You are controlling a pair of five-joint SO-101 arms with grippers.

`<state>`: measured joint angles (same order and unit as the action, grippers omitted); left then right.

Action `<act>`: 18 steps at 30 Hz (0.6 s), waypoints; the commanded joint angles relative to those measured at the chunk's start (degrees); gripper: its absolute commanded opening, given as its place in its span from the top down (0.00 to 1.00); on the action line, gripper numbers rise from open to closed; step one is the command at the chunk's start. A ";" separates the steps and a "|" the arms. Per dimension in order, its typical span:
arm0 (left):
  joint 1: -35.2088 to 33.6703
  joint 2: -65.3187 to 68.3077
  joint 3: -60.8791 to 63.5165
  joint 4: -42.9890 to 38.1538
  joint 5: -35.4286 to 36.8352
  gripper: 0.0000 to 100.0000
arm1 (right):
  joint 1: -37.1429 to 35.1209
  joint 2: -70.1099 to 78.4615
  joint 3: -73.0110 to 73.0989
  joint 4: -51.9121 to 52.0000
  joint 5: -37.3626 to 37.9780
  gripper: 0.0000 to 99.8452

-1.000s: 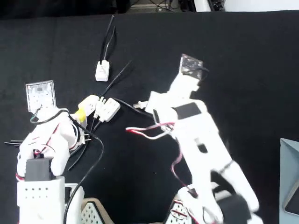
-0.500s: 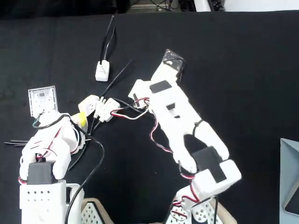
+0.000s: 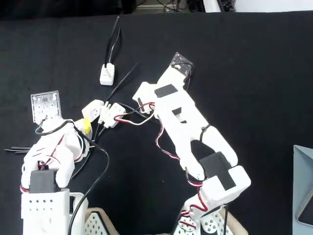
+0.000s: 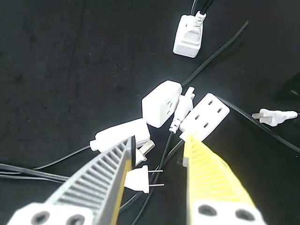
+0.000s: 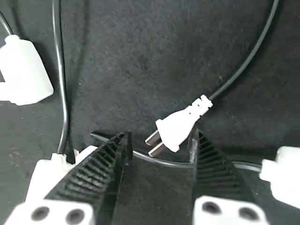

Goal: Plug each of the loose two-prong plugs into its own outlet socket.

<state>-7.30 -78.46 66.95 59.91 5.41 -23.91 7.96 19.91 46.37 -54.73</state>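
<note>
In the left wrist view my left gripper [image 4: 158,140] stands open, grey and yellow fingers on either side of a small white two-prong plug [image 4: 138,180]. A second white plug [image 4: 123,136] lies by the grey finger. Beyond them sit a white cube outlet [image 4: 161,103] and a two-socket outlet [image 4: 205,117]. My right gripper [image 5: 160,137] is open and low over another white plug [image 5: 180,126] on a black cord, its prongs between the black fingers. From above, the right gripper [image 3: 142,100] is just right of the outlet cluster [image 3: 111,115].
A further white outlet [image 3: 107,74] with a black cord lies at the back left. Black cords [image 3: 122,81] cross the black table around the cluster. A grey box [image 3: 303,186] stands at the right edge.
The right arm has swung left and lowered its gripper onto the loose plug near the outlet cluster. The left arm has barely shifted.
</note>
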 commanded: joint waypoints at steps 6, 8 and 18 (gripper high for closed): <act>-0.48 -0.44 -0.57 -0.97 0.18 0.81 | 1.14 6.29 -5.32 -1.14 -0.62 0.80; -0.48 -0.44 -0.57 -1.05 0.18 0.81 | 1.76 7.60 -6.37 -1.14 -0.62 0.80; -0.48 -0.44 -0.57 -1.05 0.18 0.81 | 3.69 10.24 -7.78 -0.97 -0.62 0.80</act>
<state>-7.30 -78.46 66.95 59.91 5.41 -21.01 18.42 14.90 45.93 -54.73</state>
